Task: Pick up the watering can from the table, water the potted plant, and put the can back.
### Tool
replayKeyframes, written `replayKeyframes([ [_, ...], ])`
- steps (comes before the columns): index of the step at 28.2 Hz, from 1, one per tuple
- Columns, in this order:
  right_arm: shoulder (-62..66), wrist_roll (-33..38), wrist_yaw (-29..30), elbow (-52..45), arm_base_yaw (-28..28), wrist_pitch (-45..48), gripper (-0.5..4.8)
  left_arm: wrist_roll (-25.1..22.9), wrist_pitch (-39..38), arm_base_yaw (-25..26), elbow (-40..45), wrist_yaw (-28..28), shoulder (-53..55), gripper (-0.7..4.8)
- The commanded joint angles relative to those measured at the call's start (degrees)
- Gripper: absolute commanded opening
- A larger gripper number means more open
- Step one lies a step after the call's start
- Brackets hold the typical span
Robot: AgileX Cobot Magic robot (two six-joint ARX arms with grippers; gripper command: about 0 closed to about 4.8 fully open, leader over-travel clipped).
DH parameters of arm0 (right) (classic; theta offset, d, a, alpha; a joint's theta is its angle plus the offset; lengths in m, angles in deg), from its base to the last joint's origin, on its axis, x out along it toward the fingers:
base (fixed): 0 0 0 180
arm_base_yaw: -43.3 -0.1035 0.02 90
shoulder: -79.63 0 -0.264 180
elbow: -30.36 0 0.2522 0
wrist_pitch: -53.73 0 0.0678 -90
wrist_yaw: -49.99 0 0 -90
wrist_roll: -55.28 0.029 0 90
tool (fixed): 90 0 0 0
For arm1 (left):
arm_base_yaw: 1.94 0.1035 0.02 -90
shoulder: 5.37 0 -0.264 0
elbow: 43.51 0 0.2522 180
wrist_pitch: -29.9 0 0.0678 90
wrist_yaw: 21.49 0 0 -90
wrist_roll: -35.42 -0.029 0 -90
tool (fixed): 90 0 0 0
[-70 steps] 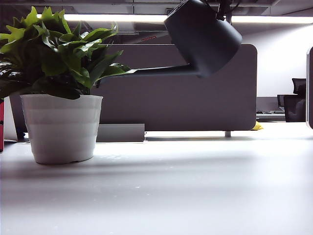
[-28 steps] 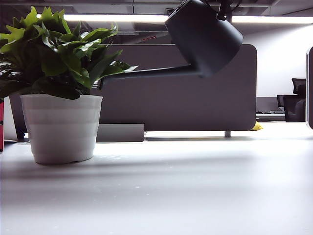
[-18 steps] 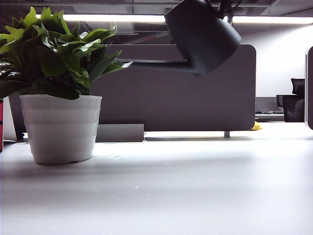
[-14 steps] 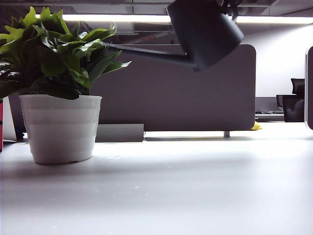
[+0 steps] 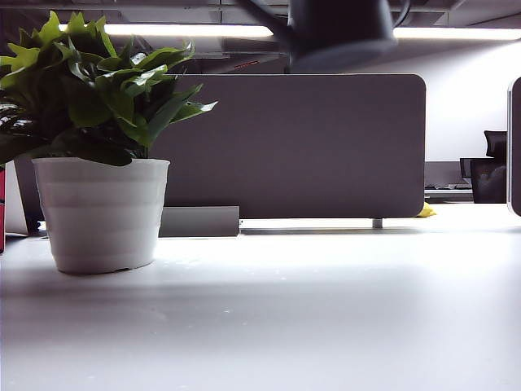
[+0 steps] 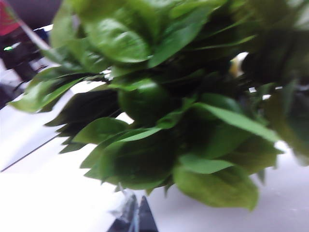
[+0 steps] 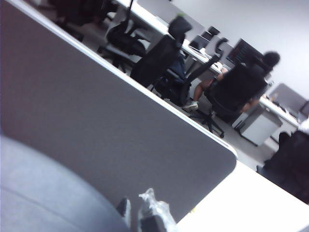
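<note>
The dark watering can (image 5: 342, 37) hangs high over the table (image 5: 309, 309), its top cut off by the picture's edge and its base roughly level. Its spout (image 5: 262, 18) slants up to the left, clear of the leaves. The potted plant (image 5: 89, 90) stands at the left in its white ribbed pot (image 5: 102, 212). My right gripper (image 7: 137, 212) is shut, its fingers right beside the can's grey body (image 7: 43, 193); the handle is hidden. My left gripper (image 6: 135, 215) is shut and empty, close under the plant's leaves (image 6: 164, 96).
A grey divider panel (image 5: 309, 147) stands upright behind the table, with a low grey box (image 5: 199, 221) at its foot. Something red (image 5: 2, 208) shows at the left edge. Beyond the divider (image 7: 96, 121) are office chairs and a seated person (image 7: 236, 87).
The can has tipped back from its pouring tilt and risen; its spout swung up and away from the plant's leaves. The plant has not moved.
</note>
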Motion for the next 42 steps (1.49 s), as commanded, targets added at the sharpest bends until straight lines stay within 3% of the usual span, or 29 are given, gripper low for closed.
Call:
replayKeyframes([
  [1,-7.23,5.92,0.07,-4.42,0.39,7.23,-0.06,0.02,0.83,-0.2,-0.24,3.48,-0.37,-0.06],
  [11,-32.06,16.26,0.07,-33.22,0.37,15.52,-0.06,0.66,4.59,-2.64,-0.07,8.26,-1.36,-0.06],
  [19,-46.03,17.94,-0.2,-55.91,0.39,22.51,-0.06,0.04,11.61,-16.44,2.82,7.48,-1.09,-0.06],
  [23,-49.05,17.77,-0.35,-67.25,0.42,33.22,-0.06,0.0,13.38,-23.63,3.87,0.37,0.37,-0.06],
  [28,-47.5,18.03,-3.82,-78.27,0.72,45.22,-0.06,0.02,13.2,-28.09,3.87,-0.98,2.12,-0.06],
  [34,-38.69,20.79,-3.63,-84.74,4.22,57.31,-0.06,0.02,13.14,-30.27,3.89,-1.27,3.15,-0.06],
  [42,-17.03,20.79,4.7,-82.16,11.43,75.52,-0.06,0.02,12.46,-30.29,4.76,-1.42,3.61,-0.06],
])
